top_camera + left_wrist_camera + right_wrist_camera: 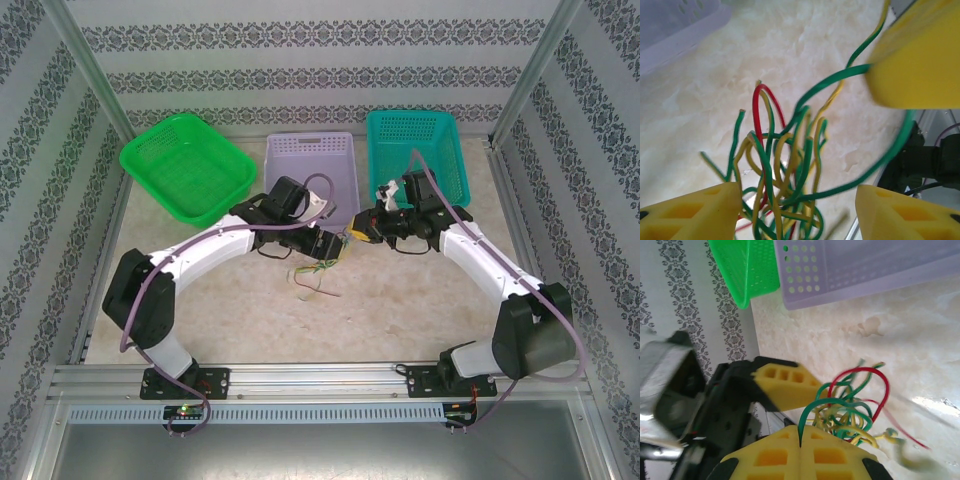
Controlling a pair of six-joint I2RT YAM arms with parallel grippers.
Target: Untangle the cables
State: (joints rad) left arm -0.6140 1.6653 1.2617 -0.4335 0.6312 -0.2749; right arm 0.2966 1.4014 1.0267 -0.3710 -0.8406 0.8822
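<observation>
**Right pinches one green cable; left spread around the tangle**

Right gripper: yellow fingers pressed together, with a single green cable pinched at the tips. The cable arcs away from the tips into the cables, a knot of green, yellow and red loops just ahead of the fingers and slightly to one side. A red loop stands above the knot.

Left gripper: fingers spread wide. The knot hangs in the gap between them and I can't tell whether it touches either pad. One of this gripper's fingers sits just beside the right gripper's tips.

In the overhead view the two grippers meet nose to nose, with loose cable ends trailing onto the table just below the left gripper.

Beyond the grippers: lavender basket nearest, green basket to its side, and teal basket behind the right arm.
</observation>
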